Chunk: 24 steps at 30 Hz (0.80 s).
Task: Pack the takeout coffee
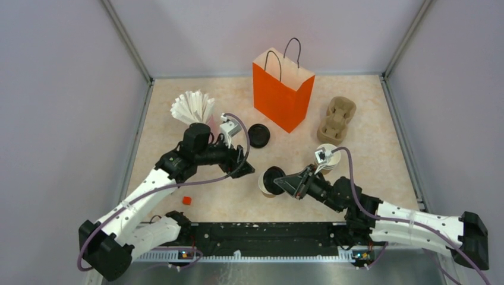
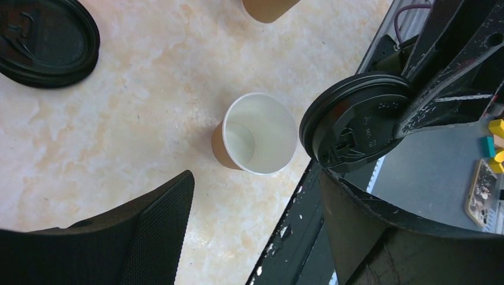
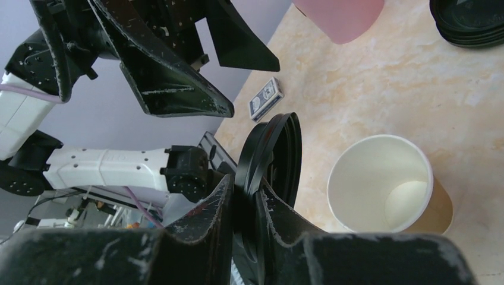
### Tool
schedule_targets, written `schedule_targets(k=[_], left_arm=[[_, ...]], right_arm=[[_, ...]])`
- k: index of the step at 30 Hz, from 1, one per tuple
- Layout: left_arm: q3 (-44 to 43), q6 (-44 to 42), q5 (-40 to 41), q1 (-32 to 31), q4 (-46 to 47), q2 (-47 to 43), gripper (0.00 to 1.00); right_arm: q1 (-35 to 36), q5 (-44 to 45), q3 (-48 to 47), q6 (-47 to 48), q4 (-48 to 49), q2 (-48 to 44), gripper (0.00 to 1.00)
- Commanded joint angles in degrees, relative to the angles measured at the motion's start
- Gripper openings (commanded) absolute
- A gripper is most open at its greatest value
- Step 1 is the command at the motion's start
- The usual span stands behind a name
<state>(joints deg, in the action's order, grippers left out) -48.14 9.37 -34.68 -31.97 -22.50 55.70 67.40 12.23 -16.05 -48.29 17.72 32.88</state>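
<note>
Right wrist view records the right gripper [image 3: 243, 199] clenched on the rim of the black lid [image 3: 279, 154], which is held edge-on just beside the open kraft cup [image 3: 380, 184] and is not seated on it. Top external view places that cup upright near the middle of the near edge of the table [image 1: 226, 205], well apart from the orange bag [image 1: 282, 89] at the far edge. The left gripper [image 1: 246, 168] hangs to the left of the cup, jaws released and grasping nothing.
</note>
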Motion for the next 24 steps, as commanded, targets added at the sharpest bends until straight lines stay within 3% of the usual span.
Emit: schedule_targets(k=[1,11,24], left_arm=[[1.6,4.4,-0.4,-0.2,5.7,0.4,0.82],[6.1,7.1,1.2,-0.2,9.0,1.0,0.83],[8.3,9.5,-1.8,-0.2,14.3,6.0,0.77]], right_arm=[[-0.1,1.6,-0.2,-3.9,8.3,3.8,0.16],[-12.4,-14.7,3.3,-15.0,21.5,14.2,0.16],[-15.4,-19.5,3.5,-16.7,24.5,19.2,0.17]])
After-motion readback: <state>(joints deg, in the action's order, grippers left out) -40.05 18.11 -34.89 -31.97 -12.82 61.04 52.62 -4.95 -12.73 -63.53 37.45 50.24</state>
